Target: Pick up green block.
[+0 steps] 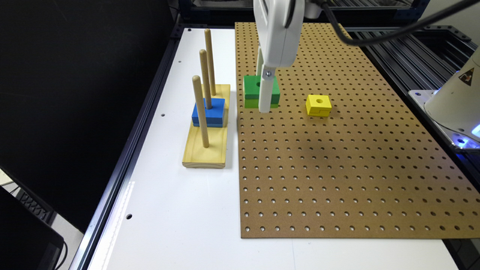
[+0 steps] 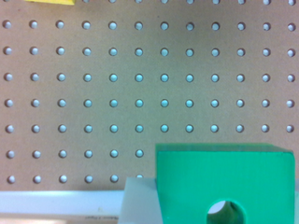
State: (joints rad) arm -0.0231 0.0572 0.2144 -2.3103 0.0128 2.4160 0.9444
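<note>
The green block [image 1: 251, 90], dark green on a lime lower layer with a round hole in its top, rests on the brown pegboard [image 1: 337, 168] near that board's edge on the exterior view's left. My gripper [image 1: 261, 93] comes straight down over it, one white finger in front of the block and one behind. In the wrist view the green block [image 2: 224, 177] is large and close, and a white finger [image 2: 140, 200] lies flush against its side. The other side runs to the frame edge.
A yellow block [image 1: 318, 105] with a hole lies on the pegboard a short way toward the exterior view's right. On the white table [image 1: 168, 225] stands a wooden base [image 1: 206, 150] with three upright pegs, a blue block [image 1: 209, 112] threaded on the middle peg.
</note>
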